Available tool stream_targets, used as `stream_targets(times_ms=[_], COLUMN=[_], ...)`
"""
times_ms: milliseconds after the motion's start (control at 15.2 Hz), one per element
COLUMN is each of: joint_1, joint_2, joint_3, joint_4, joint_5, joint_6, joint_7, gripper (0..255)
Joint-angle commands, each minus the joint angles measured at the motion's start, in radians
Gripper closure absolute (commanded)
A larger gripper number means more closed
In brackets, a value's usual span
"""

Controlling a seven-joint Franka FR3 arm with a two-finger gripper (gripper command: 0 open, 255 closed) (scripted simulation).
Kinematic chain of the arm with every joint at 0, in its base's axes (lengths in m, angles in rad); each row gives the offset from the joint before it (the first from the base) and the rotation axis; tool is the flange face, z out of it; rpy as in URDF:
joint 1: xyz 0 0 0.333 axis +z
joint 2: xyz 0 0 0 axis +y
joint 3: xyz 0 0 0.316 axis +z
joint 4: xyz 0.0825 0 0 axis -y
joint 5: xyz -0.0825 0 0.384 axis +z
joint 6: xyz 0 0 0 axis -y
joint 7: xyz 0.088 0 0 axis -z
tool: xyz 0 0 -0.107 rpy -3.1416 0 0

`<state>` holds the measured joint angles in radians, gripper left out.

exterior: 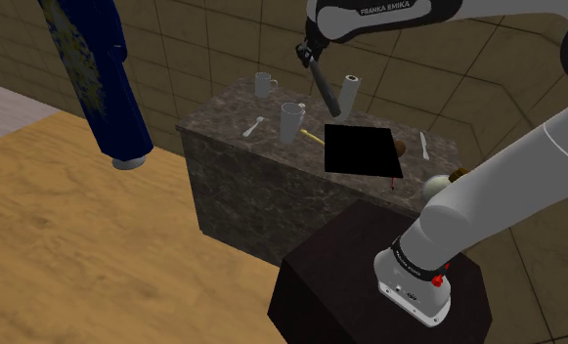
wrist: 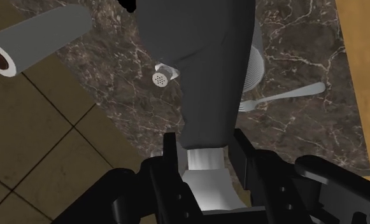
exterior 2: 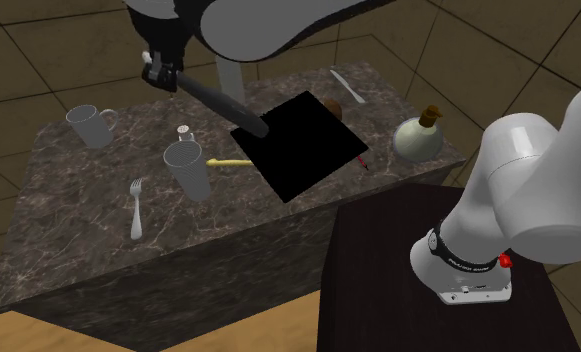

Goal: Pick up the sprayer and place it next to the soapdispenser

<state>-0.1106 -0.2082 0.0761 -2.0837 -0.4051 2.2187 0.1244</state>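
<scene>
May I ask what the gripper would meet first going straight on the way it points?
Beyond the sprayer the gripper clasps, probably the veined countertop beside the cup; depth is hard to judge.

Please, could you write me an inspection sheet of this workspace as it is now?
Surface: dark marble counter.
Job's things: grey sprayer held tilted over the counter; round bottle with brown top stands at the counter's end near the stand.
Clutter: mug, cup, fork, knife, paper roll, flat black square.
Tool: tool shut on the sprayer's white neck.
Cables: nothing seen.
Surroundings: wooden floor, tiled wall.
</scene>
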Motion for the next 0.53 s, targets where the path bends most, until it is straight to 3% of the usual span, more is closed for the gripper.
stream_targets(times_ms=[0, 462], joint_1=[0.002, 0.006], joint_2=[-0.004, -0.007], joint_3=[0.001, 0.002], joint_4=[0.021, 0.108], joint_5=[0.007, 0.028], joint_6=[-0.024, -0.110], joint_7=[-0.009, -0.045], gripper=[255, 255])
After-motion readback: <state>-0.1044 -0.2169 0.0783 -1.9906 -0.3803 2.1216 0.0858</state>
